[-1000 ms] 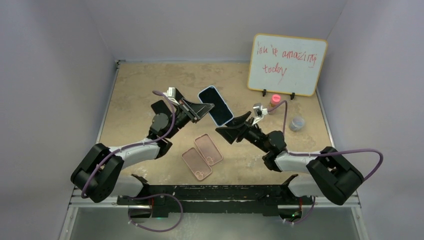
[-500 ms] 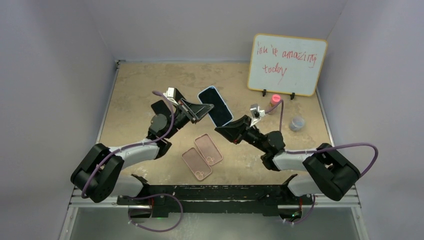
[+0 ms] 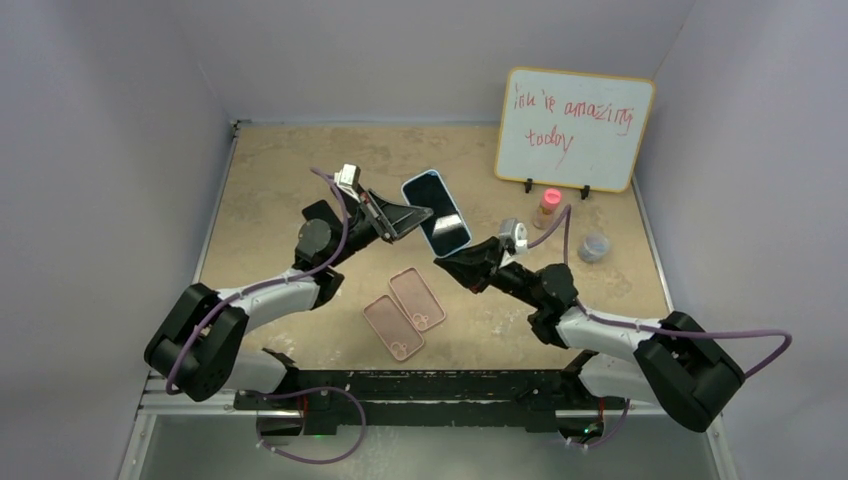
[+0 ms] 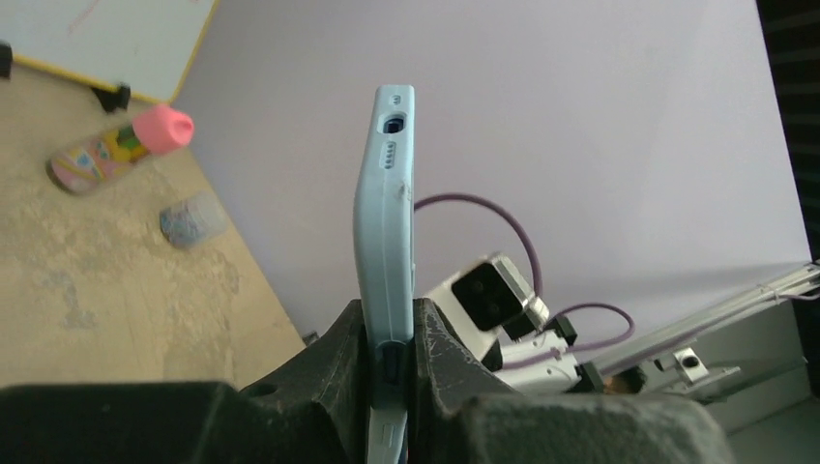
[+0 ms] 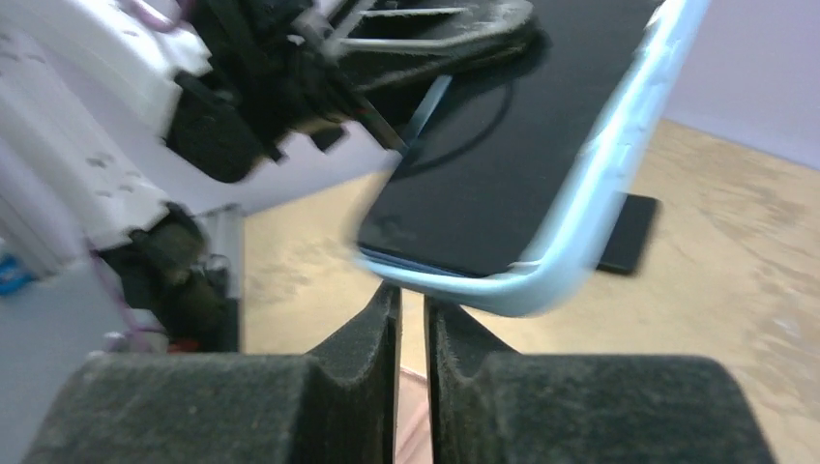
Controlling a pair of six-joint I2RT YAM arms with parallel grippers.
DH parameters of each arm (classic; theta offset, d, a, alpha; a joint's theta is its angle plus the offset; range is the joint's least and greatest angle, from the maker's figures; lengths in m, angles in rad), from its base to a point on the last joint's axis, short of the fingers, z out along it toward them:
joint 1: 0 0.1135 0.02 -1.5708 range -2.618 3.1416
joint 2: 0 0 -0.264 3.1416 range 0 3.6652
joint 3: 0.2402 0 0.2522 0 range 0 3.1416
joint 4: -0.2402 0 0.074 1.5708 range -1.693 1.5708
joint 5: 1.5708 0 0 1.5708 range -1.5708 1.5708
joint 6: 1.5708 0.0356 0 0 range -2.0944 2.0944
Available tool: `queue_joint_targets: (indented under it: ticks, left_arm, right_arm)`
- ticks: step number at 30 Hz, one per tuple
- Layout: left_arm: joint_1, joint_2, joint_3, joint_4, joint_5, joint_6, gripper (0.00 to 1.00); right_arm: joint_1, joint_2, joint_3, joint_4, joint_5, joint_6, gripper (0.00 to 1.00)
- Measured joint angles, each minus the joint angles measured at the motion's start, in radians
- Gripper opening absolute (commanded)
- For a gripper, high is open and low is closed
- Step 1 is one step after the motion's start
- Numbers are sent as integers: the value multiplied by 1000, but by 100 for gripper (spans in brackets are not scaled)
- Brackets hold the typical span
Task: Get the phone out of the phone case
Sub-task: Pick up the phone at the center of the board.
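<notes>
Holding the light-blue phone case (image 4: 385, 222) up off the table (image 3: 280, 170) is my left claw (image 4: 390, 329). Its fingers (image 4: 343, 353) are clamped on the case's two faces about midway along one long side. The phone (image 5: 503, 145) sits inside the case, black screen showing and blue rim all round it. In the left wrist view the case stands edge-on and upright, port end up.

My right claw (image 5: 411, 295) is drawn almost together, with only a sliver between the pads (image 5: 363, 338). I see nothing between them. Its tips sit right under the rounded lower corner of the case. I cannot tell if they touch the rim or hang just off it. From the top view the two claws meet the case from opposite sides, left claw at the far-left edge and right claw at the near-right corner.

Two pink cases (image 3: 393, 326) (image 3: 418, 298) lie flat side by side on the table, below the raised phone and nearer the bases. Both are bare shells. At the far right a whiteboard (image 3: 575, 128) with red writing stands upright. A small bottle (image 3: 547, 207) with a pink cap is just in front of it, and a small grey jar (image 3: 594, 247) is near that. Both are well apart from the claws. Nothing lies between the right claw and the case.
</notes>
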Motion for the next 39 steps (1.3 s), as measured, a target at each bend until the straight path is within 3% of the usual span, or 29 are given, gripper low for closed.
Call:
queue_joint_targets:
  ticks: [6, 11, 18, 24, 29, 39]
  left_arm:
    - [19, -1, 0, -53, 122, -14, 0]
    - [46, -18, 15, -169, 253, 53, 0]
    - [110, -93, 200, -612, 386, 377, 0]
    - [117, -117, 363, -924, 386, 671, 0]
    - [117, -117, 407, -1084, 396, 829, 0]
    - [117, -117, 417, -1167, 501, 924, 0]
  right_arm:
    - [-16, -4, 14, -171, 68, -148, 5]
    - [-21, -37, 47, -319, 76, -171, 34]
    - [-35, -127, 92, -568, -21, -202, 61]
    - [-29, -142, 137, -712, -196, -239, 68]
    - [-28, -151, 172, -771, -295, -260, 69]
    - [-28, -132, 205, -760, -324, -261, 69]
